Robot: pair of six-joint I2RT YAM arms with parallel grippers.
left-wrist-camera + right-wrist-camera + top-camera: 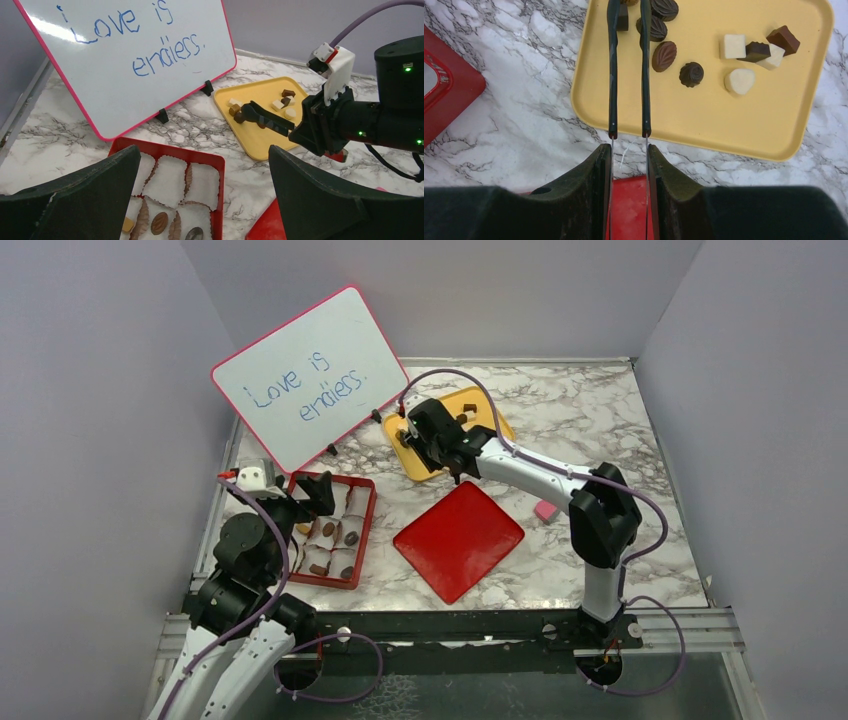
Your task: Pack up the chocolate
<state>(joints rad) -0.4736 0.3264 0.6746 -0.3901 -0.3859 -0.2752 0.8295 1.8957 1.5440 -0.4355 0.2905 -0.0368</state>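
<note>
Nearest the table's (600, 420) front edge on the left, my left claw (312, 496) hangs spread wide and empty above the red box (365, 530). The box's white paper cups (167, 180) already hold a few brown pieces, and the claw looks parked there to steady the box or wait its turn. Just right of the box lies the red lid (458, 538), flat and set aside so the cups stay reachable. Farther back, my right claw (629, 150) is clamped on a pair of slim black tongs (613, 75), a tool better suited than my broad pads to such small sweets. Their tips reach over the yellow tray (704, 125), where most of the chocolate (664, 56) sits loose, dark pieces by the tips and cream ones farther right. Whether a piece is pinched, I cannot tell. Behind, at far left, leans a whiteboard (310, 380).
</note>
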